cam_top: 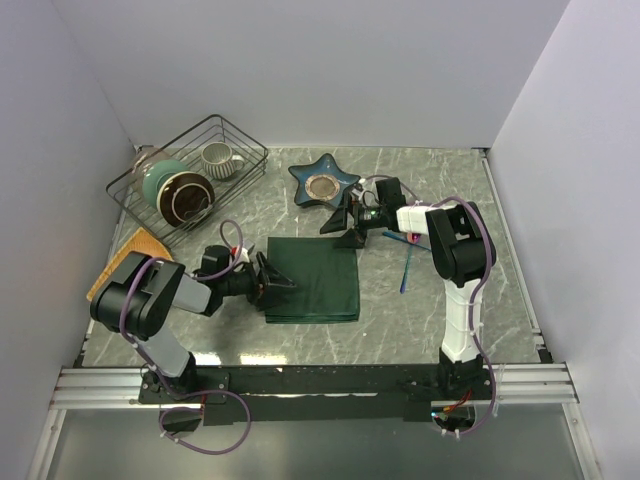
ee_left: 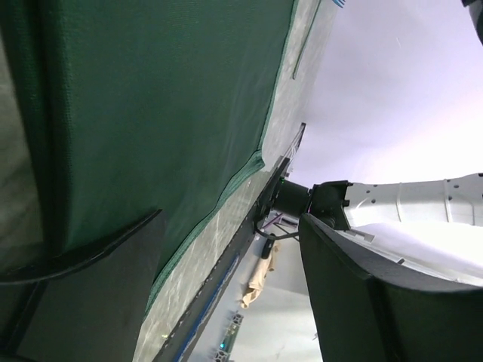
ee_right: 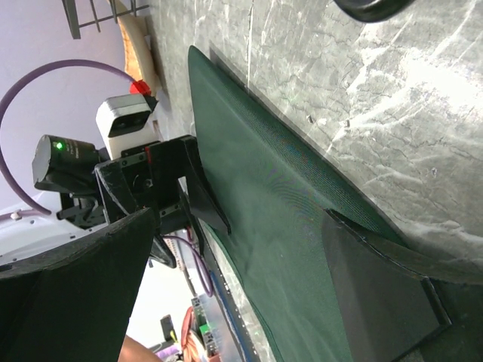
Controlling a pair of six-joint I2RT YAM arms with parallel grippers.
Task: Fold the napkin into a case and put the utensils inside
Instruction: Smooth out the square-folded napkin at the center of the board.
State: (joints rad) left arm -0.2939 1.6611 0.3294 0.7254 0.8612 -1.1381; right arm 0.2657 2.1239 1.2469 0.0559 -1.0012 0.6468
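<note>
Grey marbled tabletop [cam_top: 400, 330] sits between pale lilac walls. Left gripper [cam_top: 277, 284] lies on its side at the left edge of the dark green napkin [cam_top: 318, 278], jaws spread wide and gripping nothing. One finger seems to touch the cloth, though the wrist view is too close to be sure. Right gripper [cam_top: 340, 232], also gaping and empty, sits at the napkin's far right corner. Napkin lies flat in layers mid-table. Blue utensil [cam_top: 405, 272] lies just right of it, with a star-shaped blue dish [cam_top: 325, 183] behind.
</note>
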